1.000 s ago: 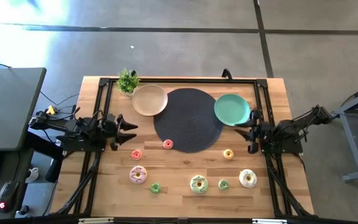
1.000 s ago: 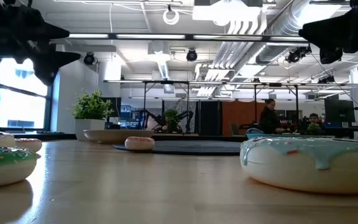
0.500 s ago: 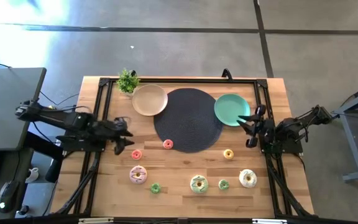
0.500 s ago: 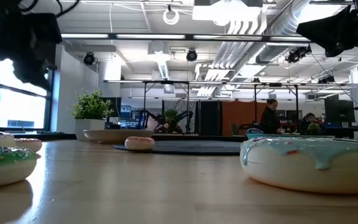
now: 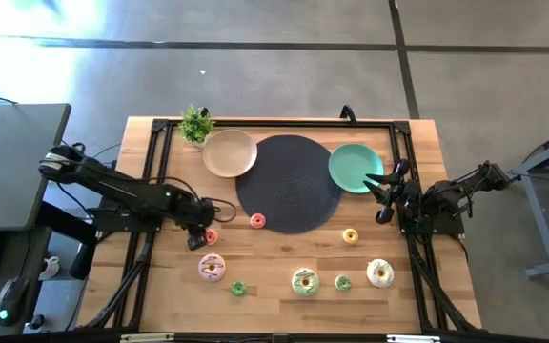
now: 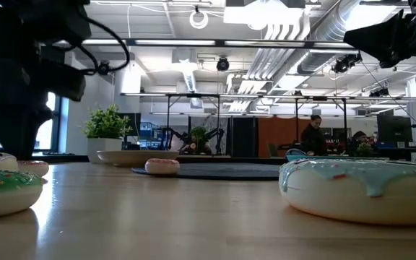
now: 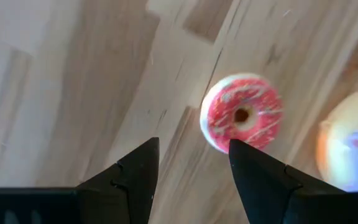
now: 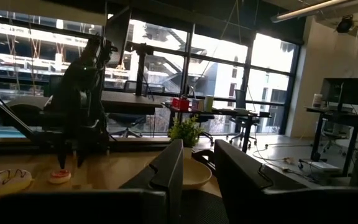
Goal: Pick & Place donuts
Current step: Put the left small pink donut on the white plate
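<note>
Several toy donuts lie flat on the wooden table. A small red donut with white streaks also shows in the left wrist view. My left gripper is open, points down and hovers just left of this donut, its fingers apart above bare wood. A larger pink-and-white donut lies nearer. A small pink donut rests on the black mat. My right gripper is open and empty beside the teal plate.
A beige plate and a small potted plant stand at the far left. A yellow donut, a white donut, two small green donuts and a larger green donut lie along the near side. People stand in the room beyond.
My left gripper has reached from the table's left edge toward the right and the near side, has tipped to point down, and has come low over the small red donut. The donuts have not moved.
</note>
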`<state>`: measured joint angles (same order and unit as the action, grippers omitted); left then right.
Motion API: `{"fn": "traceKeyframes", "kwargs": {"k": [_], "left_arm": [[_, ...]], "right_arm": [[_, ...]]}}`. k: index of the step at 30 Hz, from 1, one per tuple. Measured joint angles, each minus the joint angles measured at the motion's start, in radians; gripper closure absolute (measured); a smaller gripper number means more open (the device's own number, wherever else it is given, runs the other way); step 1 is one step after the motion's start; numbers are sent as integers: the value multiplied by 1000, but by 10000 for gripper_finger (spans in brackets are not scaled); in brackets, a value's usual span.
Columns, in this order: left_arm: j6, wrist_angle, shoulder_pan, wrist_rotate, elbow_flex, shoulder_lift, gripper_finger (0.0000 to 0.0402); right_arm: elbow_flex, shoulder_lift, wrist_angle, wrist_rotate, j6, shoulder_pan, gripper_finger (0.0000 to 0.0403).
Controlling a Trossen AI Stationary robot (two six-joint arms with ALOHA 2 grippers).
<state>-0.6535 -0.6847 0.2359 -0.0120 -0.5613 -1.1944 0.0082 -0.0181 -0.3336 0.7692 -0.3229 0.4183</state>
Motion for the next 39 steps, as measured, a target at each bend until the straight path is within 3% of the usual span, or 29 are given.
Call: {"fn": "traceKeyframes", "kwargs": {"k": [6,14,24,34,39], "left_arm": [[-6,85,0,0,-2,-99,211],[-60,114,0,10,-67,-106,211],[-111,161,0,25,-96,-120,212],[-160,184,0,55,-32,-120,212],[-171,276,0,52,11,-120,221]], "right_arm": [[0,0,5,9,5,0,316],[0,0,23,115,-16,0,316],[0,0,49,85,8,0,316],[0,0,126,84,83,0,316],[0,0,132,84,125,0,316]]}}
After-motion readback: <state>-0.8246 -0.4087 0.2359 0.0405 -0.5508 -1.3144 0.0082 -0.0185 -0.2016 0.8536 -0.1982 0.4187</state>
